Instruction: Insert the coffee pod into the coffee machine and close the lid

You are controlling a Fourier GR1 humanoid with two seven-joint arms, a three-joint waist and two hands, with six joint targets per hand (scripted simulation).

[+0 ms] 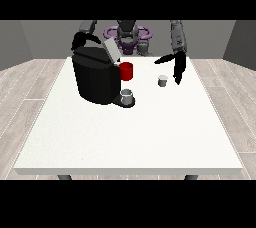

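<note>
A black coffee machine (95, 78) stands on the table's left half, its grey lid (111, 50) tilted up and open. A small grey cup (128, 95) sits on its drip tray. The small white-grey coffee pod (162, 80) stands on the table to the right of the machine. The hand at the view's right (177, 68) hangs just right of the pod, apart from it, with fingers straight down and thumb stretched left. The hand at the view's left (81, 39) hovers behind the machine's top left, partly hidden.
The red pod holder is fixed to the machine's side, above the grey cup. The white table (130, 137) extends toward the camera from there. The robot's torso (127, 34) is at the far edge.
</note>
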